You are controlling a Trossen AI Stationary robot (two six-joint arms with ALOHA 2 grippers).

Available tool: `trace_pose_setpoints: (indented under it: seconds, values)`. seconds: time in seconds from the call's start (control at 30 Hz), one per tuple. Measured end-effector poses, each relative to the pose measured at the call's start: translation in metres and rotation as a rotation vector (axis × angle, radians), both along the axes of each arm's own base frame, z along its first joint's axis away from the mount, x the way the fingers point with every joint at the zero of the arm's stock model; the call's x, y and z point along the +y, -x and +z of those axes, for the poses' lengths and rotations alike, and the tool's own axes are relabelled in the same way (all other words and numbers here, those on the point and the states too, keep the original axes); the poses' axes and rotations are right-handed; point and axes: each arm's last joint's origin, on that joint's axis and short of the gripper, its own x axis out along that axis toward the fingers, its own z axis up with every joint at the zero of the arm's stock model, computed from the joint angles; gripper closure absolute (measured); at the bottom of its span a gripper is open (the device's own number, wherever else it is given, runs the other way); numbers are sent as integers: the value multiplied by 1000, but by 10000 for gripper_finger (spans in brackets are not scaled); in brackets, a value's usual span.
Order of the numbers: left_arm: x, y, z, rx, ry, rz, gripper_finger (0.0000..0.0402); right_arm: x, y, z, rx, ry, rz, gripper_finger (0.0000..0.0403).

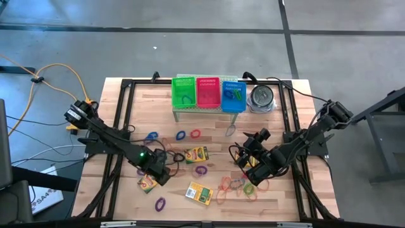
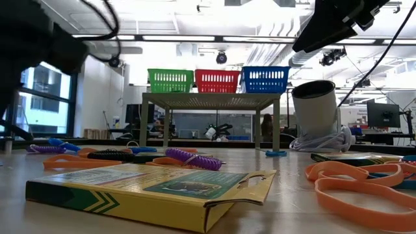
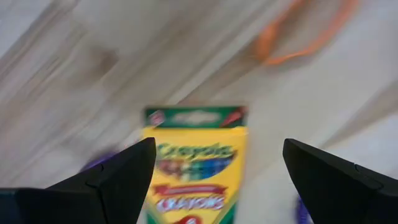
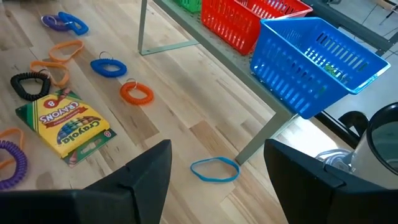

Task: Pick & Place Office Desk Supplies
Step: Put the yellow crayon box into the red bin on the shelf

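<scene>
Left gripper spread wide, holding nothing, hovering over crayon box flat on tabletop | right gripper parted, empty, near rubber bands | progress: early, most supplies loose; blue basket holds a few

A grey concrete floor crossed by dark seams lies around the wooden table, while beyond it the workshop is bright, with strip lights on a white ceiling, a tall window and desks with a monitor.
</scene>
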Motion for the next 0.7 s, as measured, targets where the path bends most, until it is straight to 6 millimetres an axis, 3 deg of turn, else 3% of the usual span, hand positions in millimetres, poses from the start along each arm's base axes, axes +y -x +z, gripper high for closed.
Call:
trace_pose_setpoints:
  seconds: [0.27,0.7]
  values:
    - [-12,9,0,17,19,22,57,0,0,0,1,0,0,158]
    - [-12,10,0,6,-22,-61,57,0,0,0,-4,-3,0,158]
